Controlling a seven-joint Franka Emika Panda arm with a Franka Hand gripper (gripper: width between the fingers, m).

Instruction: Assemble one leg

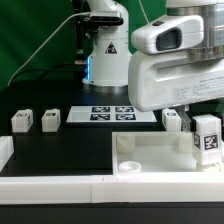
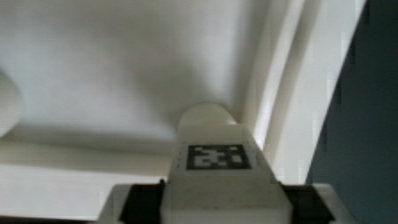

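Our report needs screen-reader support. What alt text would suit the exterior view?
The end effector grips the leg, marker facing the camera, over the white tabletop at the exterior view's right. Three other legs stand on the black table, flanking the marker board.

You'll note the leg reads as smooth white plastic with a dull sheen; its marker is flat, matt print. The tabletop: same white plastic, soft gloss. The table: black, matt. The arm housing: glossy white plastic. The marker board: matt white.
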